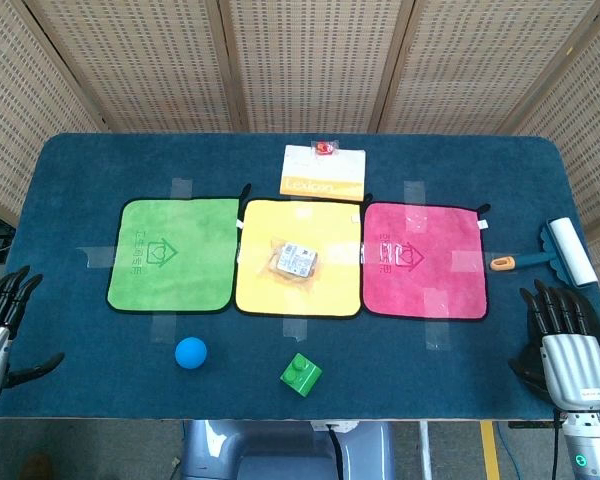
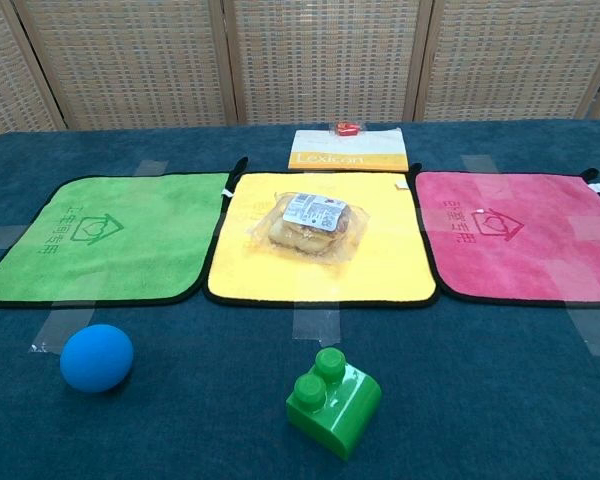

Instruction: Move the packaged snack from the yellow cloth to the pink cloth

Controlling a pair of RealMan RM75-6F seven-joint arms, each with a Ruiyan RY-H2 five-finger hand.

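Note:
The packaged snack point(image 1: 293, 262) point(image 2: 311, 223), clear wrap with a white label, lies in the middle of the yellow cloth point(image 1: 255, 285) point(image 2: 380, 265). To its right the pink cloth point(image 1: 425, 262) point(image 2: 525, 240) is bare. My left hand point(image 1: 0, 325) hangs at the table's near left edge, fingers apart, holding nothing. At the near right edge sits my right hand point(image 1: 565, 340), fingers spread and empty. Both hands are far from the snack and show only in the head view.
A green cloth point(image 1: 175, 255) point(image 2: 100, 235) lies left of the yellow one. A blue ball point(image 1: 191, 352) point(image 2: 97, 357) and a green brick point(image 1: 301, 374) point(image 2: 333, 402) sit near the front edge. A white-and-orange booklet point(image 1: 323, 172) point(image 2: 349, 150) lies behind; a lint roller point(image 1: 565, 252) at the right.

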